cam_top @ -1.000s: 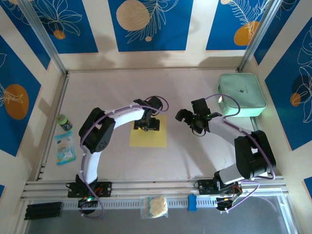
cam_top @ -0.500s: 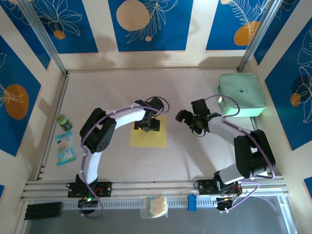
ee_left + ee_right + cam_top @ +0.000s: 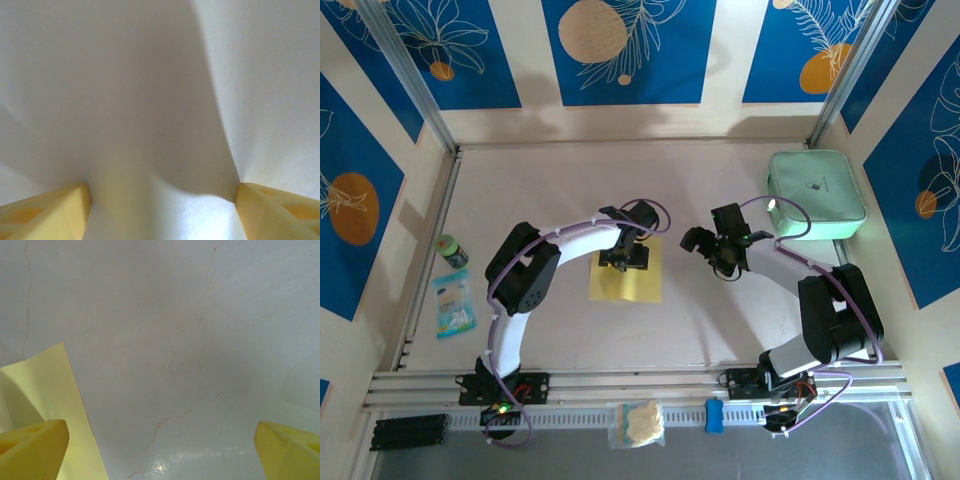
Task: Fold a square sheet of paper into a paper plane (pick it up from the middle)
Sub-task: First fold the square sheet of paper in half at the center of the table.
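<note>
Left pincer (image 3: pixel 623 258) sits on the middle of the square sheet of paper (image 3: pixel 632 287), jaws apart, paper humping between them. Right pincer (image 3: pixel 161 446) hangs just beside the sheet, spread wide.

mint-green case (image 3: pixel 817 193) far right | green bottle (image 3: pixel 448 250) and blue packet (image 3: pixel 453 303) left | bagged cream wad (image 3: pixel 638 423) near rail

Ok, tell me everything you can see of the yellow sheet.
The sheet is thin, plain pale-yellow paper, roughly square, lying flat mid-table and not yet folded. The left gripper is down on its far half with its fingers apart, and the paper humps up between them. Its right edge seems to lift slightly.
</note>
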Robot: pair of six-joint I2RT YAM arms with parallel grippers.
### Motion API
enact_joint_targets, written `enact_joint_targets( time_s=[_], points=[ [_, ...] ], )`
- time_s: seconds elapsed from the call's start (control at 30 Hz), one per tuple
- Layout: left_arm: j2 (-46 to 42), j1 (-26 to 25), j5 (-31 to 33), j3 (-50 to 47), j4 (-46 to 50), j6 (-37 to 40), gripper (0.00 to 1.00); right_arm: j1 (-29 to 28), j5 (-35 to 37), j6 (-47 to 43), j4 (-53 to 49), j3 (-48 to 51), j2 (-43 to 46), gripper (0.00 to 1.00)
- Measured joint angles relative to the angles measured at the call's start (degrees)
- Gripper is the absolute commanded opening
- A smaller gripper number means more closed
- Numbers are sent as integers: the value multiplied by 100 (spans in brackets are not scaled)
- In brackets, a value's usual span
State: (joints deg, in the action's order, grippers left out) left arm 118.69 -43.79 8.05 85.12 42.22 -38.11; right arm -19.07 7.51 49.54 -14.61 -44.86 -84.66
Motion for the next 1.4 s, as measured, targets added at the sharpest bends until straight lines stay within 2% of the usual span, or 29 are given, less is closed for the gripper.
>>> enact_joint_targets(
  time_s=[0.13, 0.37, 0.63, 0.83, 0.97, 1.1, 1.27, 1.4],
  points=[
    [-50, -17, -7, -68, -96, 4, 66, -4, 0, 20, -2, -2, 0, 95],
    [-433, -26, -181, -568, -407, -50, 40, 22, -11, 39, -76, -39, 11, 94],
    [-1174, 79, -981, -778, -737, 337, 30, 186, -387, 35, 275, 35, 323, 92],
    [-1644, 358, -1996, -1047, -1508, 323, 30, 195, -964, -74, 809, 247, 608, 92],
    [-1696, 651, -2632, -1462, -2288, -11, 31, 197, -1362, -149, 1200, 422, 723, 81],
    [-1637, 831, -2918, -1749, -2736, -297, 31, 195, -1762, -223, 1429, 448, 651, 72],
    [-1425, 920, -2933, -1910, -2957, -389, 31, 103, -2127, -278, 1547, 400, 197, 60],
    [-1307, 920, -2774, -2050, -2896, -341, 31, -153, -2240, -282, 1515, 203, -284, 42]
  ],
)
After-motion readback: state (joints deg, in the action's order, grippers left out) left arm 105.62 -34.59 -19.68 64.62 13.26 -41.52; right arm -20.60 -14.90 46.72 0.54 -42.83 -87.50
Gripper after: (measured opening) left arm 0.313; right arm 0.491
